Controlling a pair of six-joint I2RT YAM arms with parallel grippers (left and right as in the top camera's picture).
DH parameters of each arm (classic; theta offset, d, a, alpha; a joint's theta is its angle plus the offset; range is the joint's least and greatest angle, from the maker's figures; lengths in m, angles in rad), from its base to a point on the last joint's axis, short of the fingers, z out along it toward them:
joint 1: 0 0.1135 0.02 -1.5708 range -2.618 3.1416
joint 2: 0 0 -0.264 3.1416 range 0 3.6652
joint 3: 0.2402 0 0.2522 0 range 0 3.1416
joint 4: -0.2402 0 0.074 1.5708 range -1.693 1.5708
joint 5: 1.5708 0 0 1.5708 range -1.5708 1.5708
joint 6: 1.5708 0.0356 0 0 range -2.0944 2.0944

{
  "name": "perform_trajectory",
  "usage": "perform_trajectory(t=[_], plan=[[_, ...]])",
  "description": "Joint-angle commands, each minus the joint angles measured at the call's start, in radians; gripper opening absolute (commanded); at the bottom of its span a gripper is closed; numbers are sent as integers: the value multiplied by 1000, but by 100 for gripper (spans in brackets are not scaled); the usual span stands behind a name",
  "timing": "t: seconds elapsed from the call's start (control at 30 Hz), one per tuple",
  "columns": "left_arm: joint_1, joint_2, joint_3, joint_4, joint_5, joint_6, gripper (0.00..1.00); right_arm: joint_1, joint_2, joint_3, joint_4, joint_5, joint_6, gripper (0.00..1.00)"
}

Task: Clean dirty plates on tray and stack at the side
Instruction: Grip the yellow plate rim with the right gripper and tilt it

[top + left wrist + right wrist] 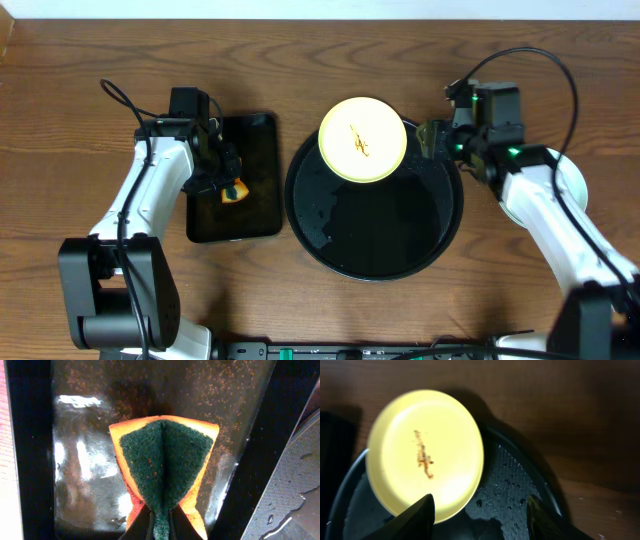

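**Yellow plate on tray rim, sponge pinched**

On the wooden surface [80, 60], the pale yellow plate [362, 140], with a brown smear at its centre, lies over the far rim of the round black tray [380, 245]. The right gripper [480, 502] has its jaws apart at the plate's edge, gripping nothing. The left gripper [160, 527] has its jaws pinched on a folded green-and-orange sponge [162, 467] above the rectangular black tray [80, 475].

The overhead view is lit evenly and brightly from above; the plate [362, 140] is nearly washed out, and soft sheen is seen on the tray [330, 240]. At the left wrist, white glare is thrown on the small tray [80, 460], while the sponge [165, 460] is rendered sharply. The right wrist view is dim: the table [560, 410] is darkened and the right gripper [480, 497] is blurred.
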Motion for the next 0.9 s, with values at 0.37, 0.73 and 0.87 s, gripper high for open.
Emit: perform_trajectory(t=[0.37, 0.73, 0.87], plan=[[-2, 5, 2, -6, -13, 2, 9, 27, 288, 6, 159, -99, 186, 54], [-2, 5, 2, -7, -13, 1, 9, 62, 344, 6, 163, -129, 208, 7], [-2, 5, 2, -14, -13, 1, 9, 62, 344, 6, 110, -129, 208, 1]])
